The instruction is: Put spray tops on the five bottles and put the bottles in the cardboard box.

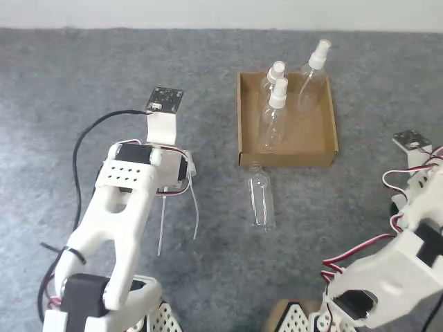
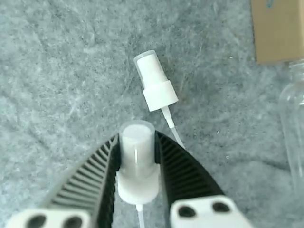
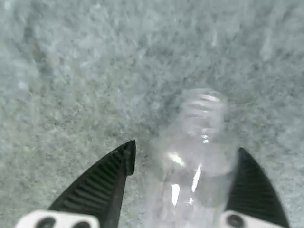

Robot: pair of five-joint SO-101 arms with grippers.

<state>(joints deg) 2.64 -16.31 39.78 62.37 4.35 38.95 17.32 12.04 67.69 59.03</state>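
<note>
Bottle (image 3: 199,156) blurred, base cut off; gripped spray top (image 2: 137,161) tube cut off.

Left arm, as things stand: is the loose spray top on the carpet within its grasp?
Probably not to grasp: the left end effector is shut on a held spray top. The loose spray top lies just ahead on the carpet, nothing between them.

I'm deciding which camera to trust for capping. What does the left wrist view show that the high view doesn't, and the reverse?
Left wrist view: the left claw shut on a spray top, with a loose spray top lying on the carpet just past it. High view: three capped bottles in the cardboard box, and the right arm. Both: a corner of the box and the uncapped bottle lying outside it.
</note>
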